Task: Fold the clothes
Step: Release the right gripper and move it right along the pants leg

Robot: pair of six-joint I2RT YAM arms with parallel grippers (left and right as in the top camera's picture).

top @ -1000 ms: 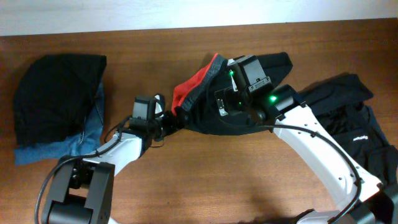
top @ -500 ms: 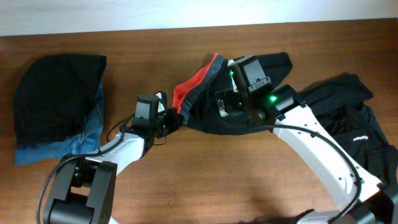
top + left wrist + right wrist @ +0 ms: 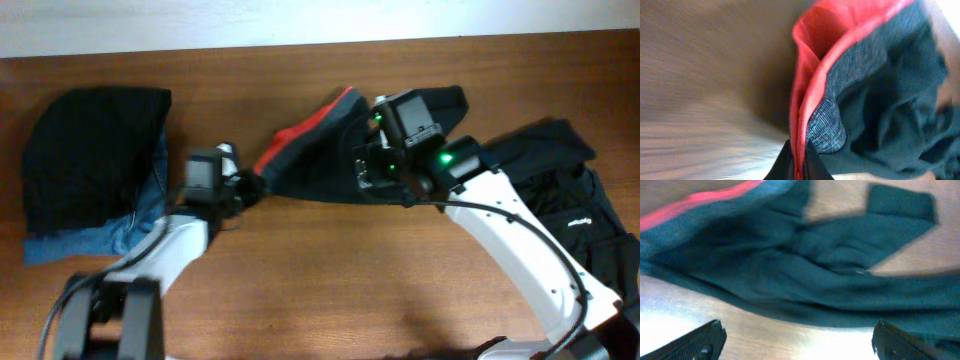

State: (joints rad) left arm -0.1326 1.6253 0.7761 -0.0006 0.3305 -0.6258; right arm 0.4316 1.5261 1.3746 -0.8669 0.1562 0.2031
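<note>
Black leggings [image 3: 325,170] lie across the middle of the wooden table, with a grey-speckled waistband edged coral-red [image 3: 300,138] at their left end. My left gripper [image 3: 250,186] is shut on that red edge, and the left wrist view shows the red edge [image 3: 812,75] pinched between the fingertips of the left gripper [image 3: 800,162]. My right gripper [image 3: 375,165] hovers over the leggings' middle. In the right wrist view the right gripper [image 3: 797,340] is open, its fingers [image 3: 695,342] wide apart over bare wood, the dark fabric [image 3: 790,275] just beyond them.
A black garment [image 3: 90,150] lies piled on blue denim [image 3: 80,240] at the far left. Another black garment with small white lettering [image 3: 580,215] sits at the right edge. A pale wall [image 3: 300,20] borders the table's back.
My left gripper has shut on the red waistband edge and moved left, dragging and stretching the leggings leftward. The right gripper stays open in about the same place.
</note>
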